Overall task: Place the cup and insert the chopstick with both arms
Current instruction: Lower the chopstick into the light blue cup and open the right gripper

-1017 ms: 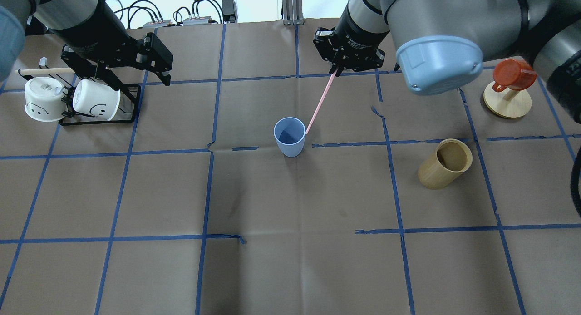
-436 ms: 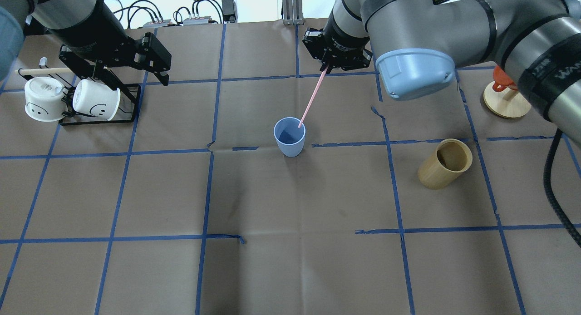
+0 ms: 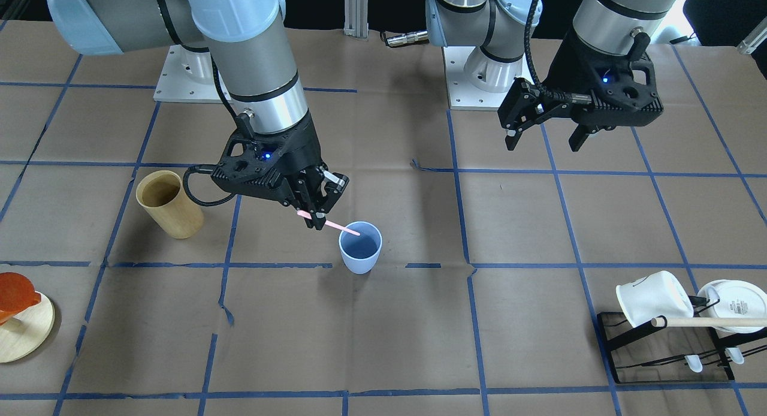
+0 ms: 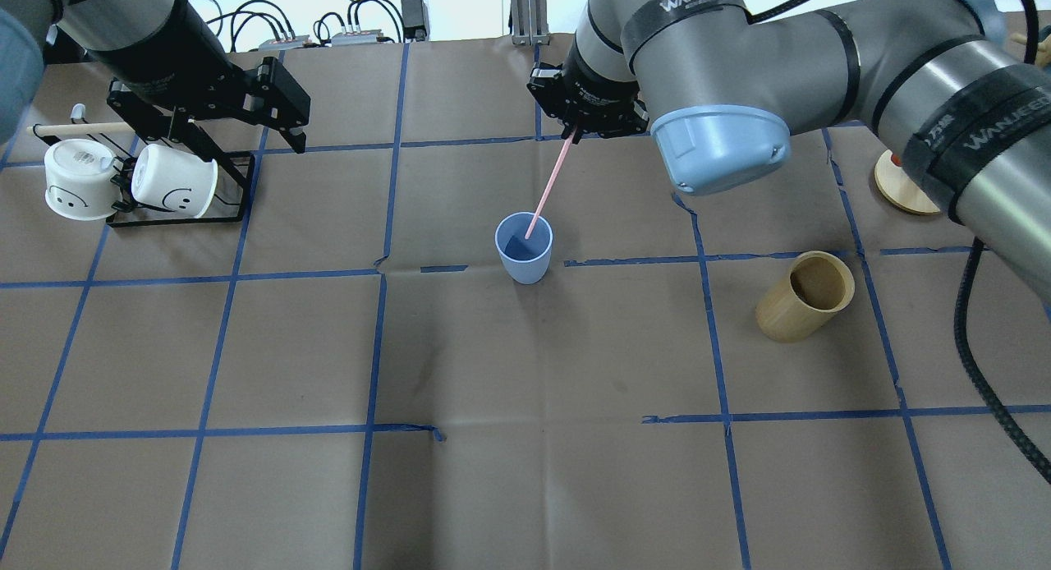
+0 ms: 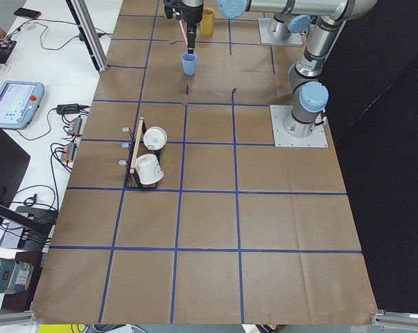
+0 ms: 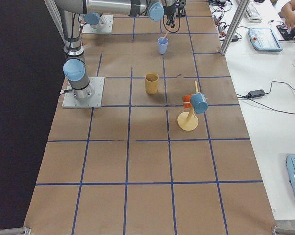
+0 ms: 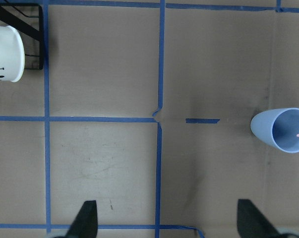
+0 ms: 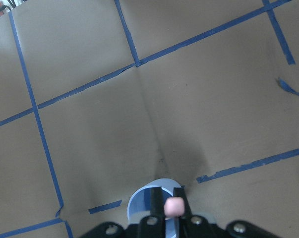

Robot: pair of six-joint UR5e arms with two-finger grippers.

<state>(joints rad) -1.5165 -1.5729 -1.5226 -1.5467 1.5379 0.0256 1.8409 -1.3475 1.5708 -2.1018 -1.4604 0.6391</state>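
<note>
A light blue cup stands upright near the middle of the paper-covered table, just beside a blue tape line. A pink chopstick slants down toward it, its lower tip lying over the cup's open mouth; how far the tip sits below the rim cannot be told. The right gripper is clamped on the chopstick's upper end; in the right wrist view only the stick's pink butt end shows between the fingers, which hide most of the cup. The left gripper hangs with its jaws wide apart and nothing between them, well apart from the cup; in the left wrist view its fingertips show at the bottom edge. Near it a black rack carries two white mugs. A bamboo cup stands on the robot's right; a round wooden stand is mostly hidden behind the right arm in the overhead view.
</note>
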